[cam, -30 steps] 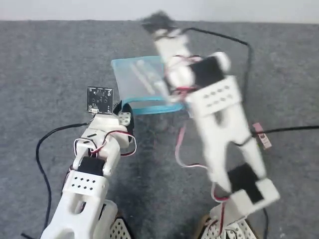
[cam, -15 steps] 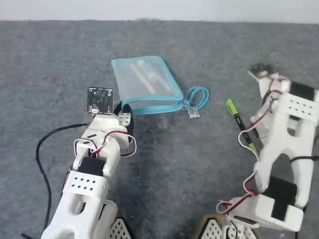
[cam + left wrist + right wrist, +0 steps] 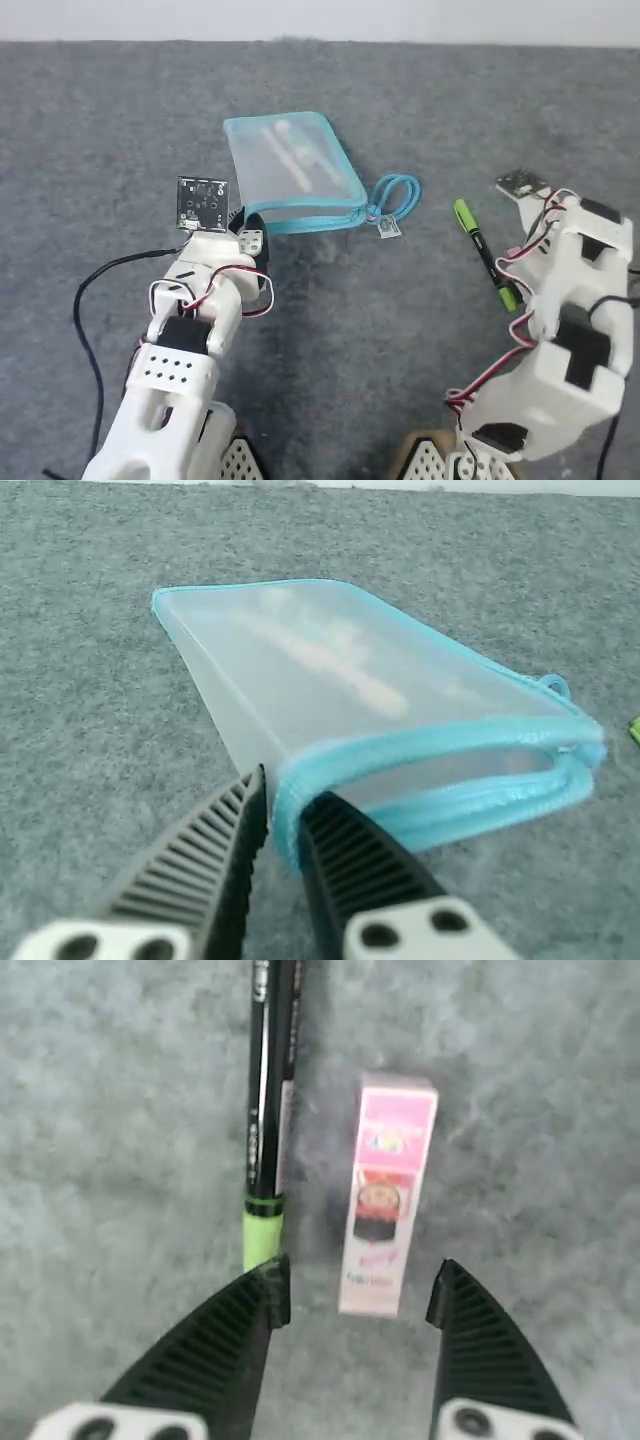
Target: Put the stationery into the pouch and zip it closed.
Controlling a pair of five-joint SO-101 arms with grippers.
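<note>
While the left gripper (image 3: pixel 283 790) is clamped on the blue-trimmed corner of the pouch (image 3: pixel 380 700), one ribbed finger to each side of the zipper edge, the right gripper (image 3: pixel 360 1268) hangs with its fingers spread wide over the remaining stationery. Seen from the high view, the translucent pouch (image 3: pixel 295 170) rests on the grey carpet (image 3: pixel 100 120) ahead of the left arm, its mouth facing the arms and held up at one corner by the left gripper (image 3: pixel 252 225). The two blue edges of the mouth stand slightly apart. Pale, long items (image 3: pixel 290 150) show through its wall. A blue cord loop (image 3: pixel 396 190) with a small tag (image 3: pixel 388 228) trails from the zipper end towards the right arm (image 3: pixel 565 300).

A black pen with a green tip (image 3: pixel 487 255) lies on the carpet between the pouch and the right arm. In the right wrist view the pen (image 3: pixel 268 1090) runs beside a small pink packet (image 3: pixel 385 1195), near but not touching. The packet sits between the parted fingers, and one fingertip (image 3: pixel 265 1290) is at the pen's green end; I cannot tell whether it touches.
</note>
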